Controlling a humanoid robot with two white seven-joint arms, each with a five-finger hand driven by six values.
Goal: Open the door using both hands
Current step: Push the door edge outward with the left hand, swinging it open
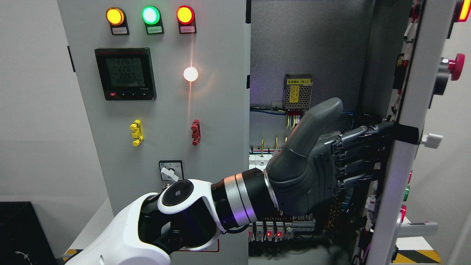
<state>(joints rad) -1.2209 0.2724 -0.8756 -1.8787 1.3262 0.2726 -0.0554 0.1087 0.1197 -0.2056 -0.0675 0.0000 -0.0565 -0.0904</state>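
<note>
The grey cabinet's right door [414, 106] stands swung out towards me and shows nearly edge-on at the picture's right. My left arm comes in from the lower left and reaches across to it. The left hand [362, 156] has its dark fingers [353, 154] stretched out straight against the door's inner side, with the thumb [316, 121] pointing up. The top finger lies over the door's edge. The left door [217, 110] is closed. My right hand is out of view.
The closed left door carries three lit lamps [150, 15], a meter [125, 73], a white lamp [190, 74] and a rotary switch [170, 171]. Inside the cabinet [305, 48] are a power supply [298, 92], wiring and terminal rows. A red stop button [455, 67] sticks out of the open door.
</note>
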